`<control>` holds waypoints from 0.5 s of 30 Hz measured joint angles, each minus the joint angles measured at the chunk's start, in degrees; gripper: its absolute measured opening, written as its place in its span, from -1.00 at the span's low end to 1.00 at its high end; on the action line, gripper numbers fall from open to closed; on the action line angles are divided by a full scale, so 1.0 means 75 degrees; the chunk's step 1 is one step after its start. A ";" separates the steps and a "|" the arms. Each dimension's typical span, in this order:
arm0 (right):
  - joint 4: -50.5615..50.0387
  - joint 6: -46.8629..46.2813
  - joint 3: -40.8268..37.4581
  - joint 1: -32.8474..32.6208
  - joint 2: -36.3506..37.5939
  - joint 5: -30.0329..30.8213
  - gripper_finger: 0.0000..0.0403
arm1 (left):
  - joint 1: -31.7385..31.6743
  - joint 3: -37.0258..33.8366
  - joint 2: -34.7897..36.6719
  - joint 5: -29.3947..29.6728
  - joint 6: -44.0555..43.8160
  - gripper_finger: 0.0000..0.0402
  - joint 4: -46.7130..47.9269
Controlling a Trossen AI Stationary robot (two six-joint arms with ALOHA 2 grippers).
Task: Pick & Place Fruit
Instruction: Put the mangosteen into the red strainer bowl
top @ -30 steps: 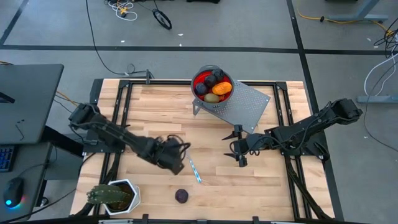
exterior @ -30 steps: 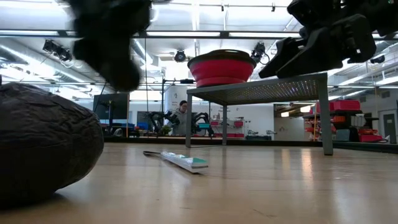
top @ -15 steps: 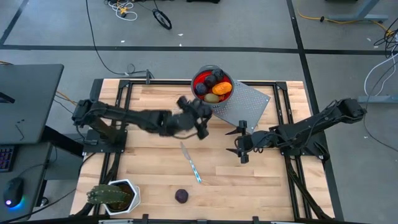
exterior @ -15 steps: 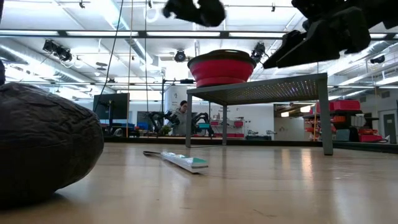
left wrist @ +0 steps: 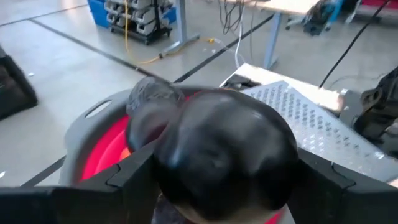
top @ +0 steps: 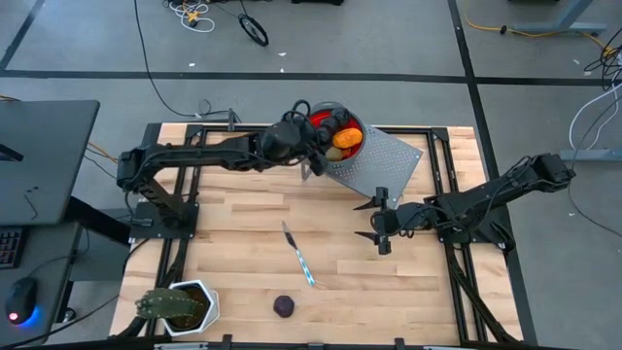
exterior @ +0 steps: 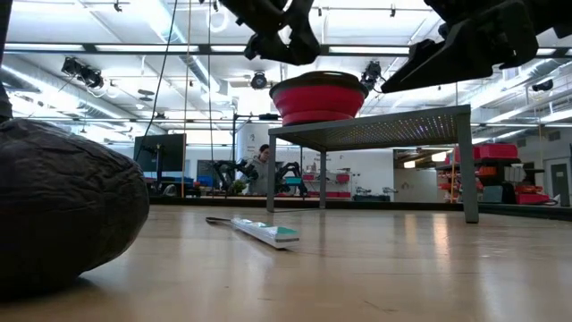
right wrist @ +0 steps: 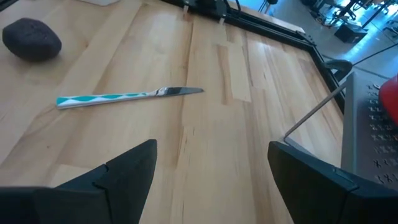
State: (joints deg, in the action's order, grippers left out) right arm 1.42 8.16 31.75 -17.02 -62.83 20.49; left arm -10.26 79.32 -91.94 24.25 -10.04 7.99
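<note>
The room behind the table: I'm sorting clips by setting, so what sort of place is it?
Most likely a robotics lab or workshop: exposed ceiling ducts and lights, another dark robot arm rig beside a seated person, and cables across the concrete floor.

Two dark, jointed arms; black cable looped along left arm [top: 194, 156]; blunt, wedge-shaped matte-black fingers [right wrist: 124, 168].

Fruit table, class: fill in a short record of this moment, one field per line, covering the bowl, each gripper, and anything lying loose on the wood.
bowl: red bowl on the perforated metal stand, holding orange, dark and olive fruit
left gripper: at the bowl's rim, part open around a dark purple fruit
right gripper: open, empty, above bare wood
loose fruit: one purple fruit near the table's front edge
other: knife, potted plant
</note>
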 joint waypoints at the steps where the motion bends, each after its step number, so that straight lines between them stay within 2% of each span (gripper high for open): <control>1: -0.0008 0.0000 0.0000 -0.0002 0.0000 0.0000 0.58 | 0.0003 -0.0096 0.0003 -0.0018 0.0018 0.42 -0.0231; 9: -0.0020 0.0003 0.0000 0.0000 0.0000 -0.0003 0.58 | 0.0169 -0.0898 0.0000 -0.0021 0.0021 0.40 -0.1452; 15: -0.0015 0.0003 0.0000 0.0000 0.0000 -0.0001 0.58 | 0.0163 -0.0965 -0.0093 -0.0109 -0.0040 0.42 -0.1948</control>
State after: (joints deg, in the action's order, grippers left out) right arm 1.31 8.19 31.75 -17.02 -62.83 20.48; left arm -9.04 72.08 -92.64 23.43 -10.35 -6.62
